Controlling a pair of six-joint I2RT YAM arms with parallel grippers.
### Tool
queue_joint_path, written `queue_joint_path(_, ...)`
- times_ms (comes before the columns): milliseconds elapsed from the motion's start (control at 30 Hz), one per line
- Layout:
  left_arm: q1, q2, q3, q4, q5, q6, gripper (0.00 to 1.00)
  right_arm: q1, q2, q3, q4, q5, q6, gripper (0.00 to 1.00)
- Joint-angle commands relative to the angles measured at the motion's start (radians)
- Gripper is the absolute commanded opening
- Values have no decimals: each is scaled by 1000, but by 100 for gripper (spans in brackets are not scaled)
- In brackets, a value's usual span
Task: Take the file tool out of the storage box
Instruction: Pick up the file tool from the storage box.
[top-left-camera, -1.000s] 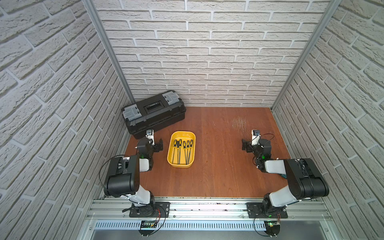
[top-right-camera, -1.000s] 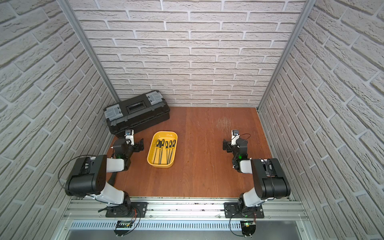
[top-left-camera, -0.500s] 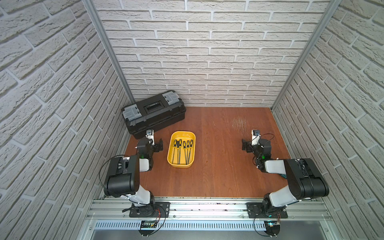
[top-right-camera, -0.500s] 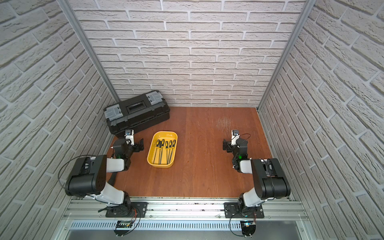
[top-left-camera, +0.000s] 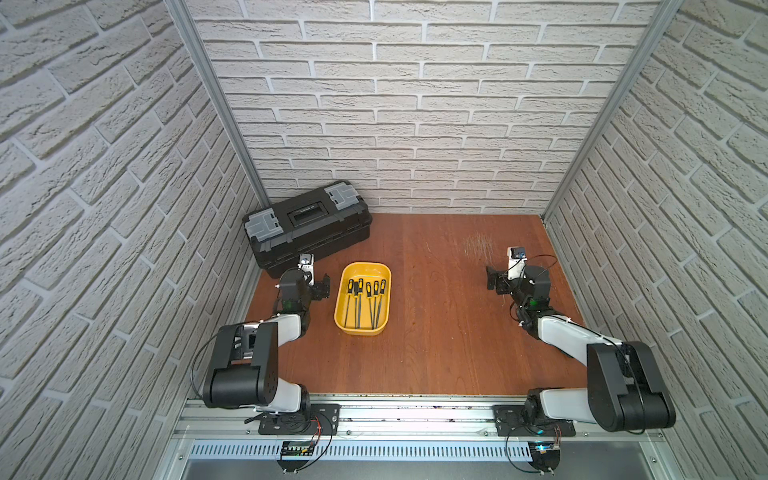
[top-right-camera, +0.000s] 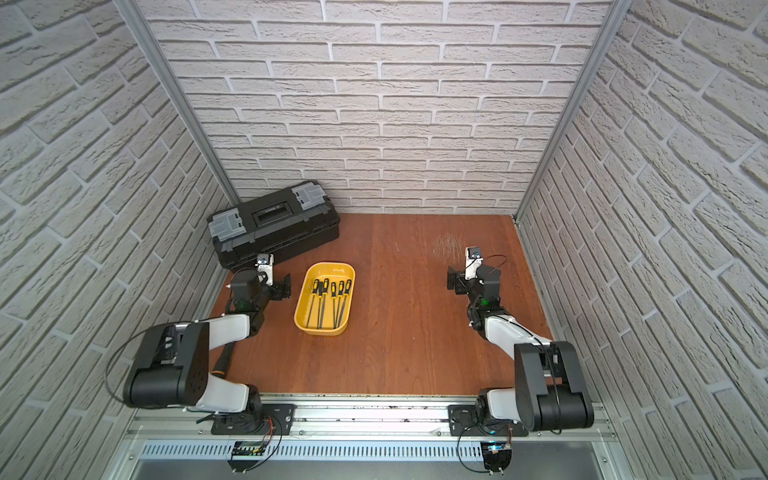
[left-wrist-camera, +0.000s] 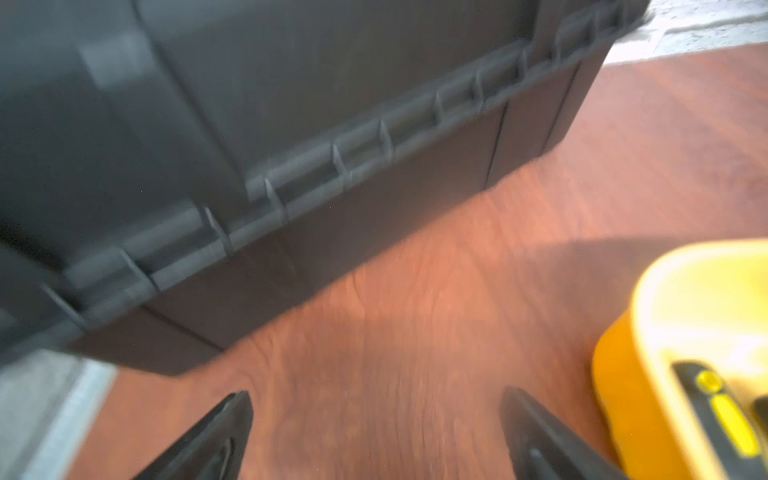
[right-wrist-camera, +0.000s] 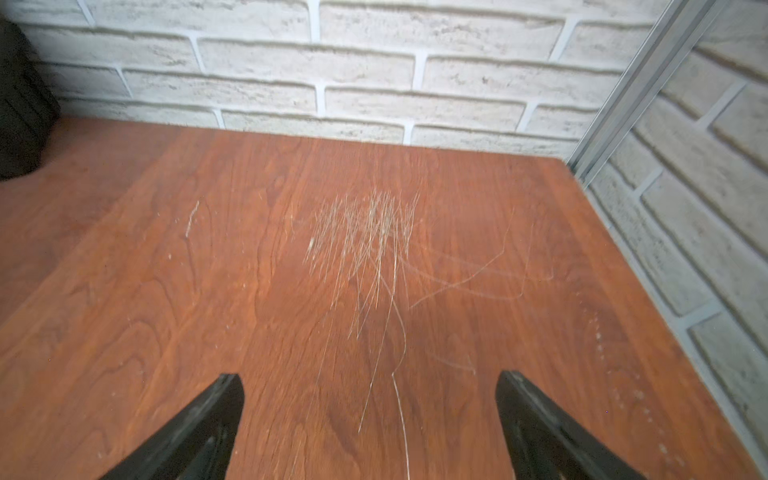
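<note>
Now, left tool (left-wrist-camera: 376, 401) spread, low beside storage box (top-left-camera: 361, 330), right tool (right-wrist-camera: 370, 380) spread, low over table (top-left-camera: 436, 332)

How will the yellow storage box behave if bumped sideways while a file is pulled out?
Likely light: the storage box is shallow plastic. Low and wide, it should slide on the smooth wooden table rather than tip. The loose files inside would probably shift.
</note>
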Motion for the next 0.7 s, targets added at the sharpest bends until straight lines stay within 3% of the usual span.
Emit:
queue_joint_path(0, -57, -118, 97, -195, -87, 28, 99, 17, -93, 44, -150, 20, -20, 99)
queue_joint_path(200, -147, -224, 360, -621, -171, -135, 98, 55, -165, 216, -408, -167, 69, 99)
queue_joint_path(333, -235, -229, 476, -804, -189, -179, 99, 137, -181, 306, -514, -193, 109, 99)
queue_joint_path(533, -297, -185, 529, -977, -83, -339, 99, 283, -192, 405, -687, -43, 204, 99)
queue_joint_path(667, -320, -118, 569, -1052, 7, -433, 98, 339, -225, 412, -740, -30, 211, 99)
